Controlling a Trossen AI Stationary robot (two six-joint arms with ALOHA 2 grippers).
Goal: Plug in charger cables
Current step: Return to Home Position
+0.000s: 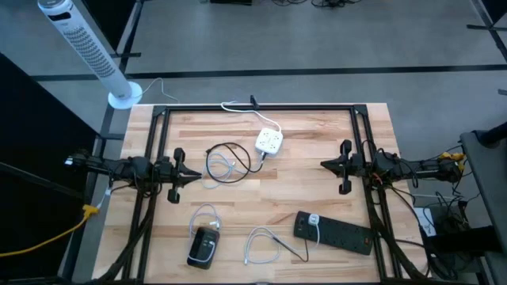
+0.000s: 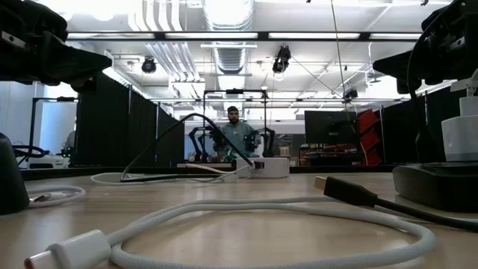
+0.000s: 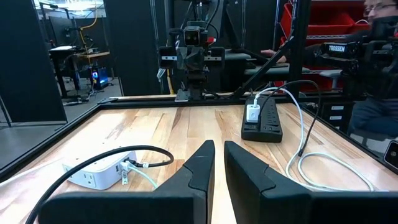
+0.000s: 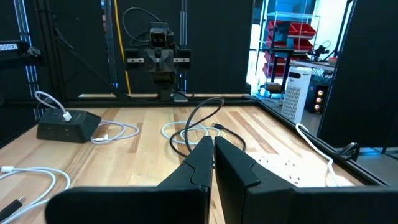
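Several thin cables lie loose on the wooden table. A black coil [image 1: 228,161] with a white cable [image 1: 224,169] inside it lies beside the white socket cube [image 1: 269,142]; the black one's end reaches the cube [image 3: 99,172]. Another white coil [image 1: 204,215] lies by a black device [image 1: 203,246]. A white cable [image 1: 261,244] and a thin black one [image 1: 291,248] lie near the black power strip [image 1: 333,232], their plugs [image 2: 75,250] [image 2: 343,190] lying free. My left gripper [image 1: 194,176] [image 3: 219,146] hovers at the table's left, fingers shut. My right gripper [image 1: 323,165] [image 4: 214,140] hovers at the right, shut.
A white adapter [image 1: 314,219] with a cord sits plugged in the power strip. The cube's thicker white cord [image 1: 238,107] runs off the far edge. A black frame [image 1: 253,106] borders the table. The black coil lies between the grippers. A person [image 2: 235,134] sits far behind the table.
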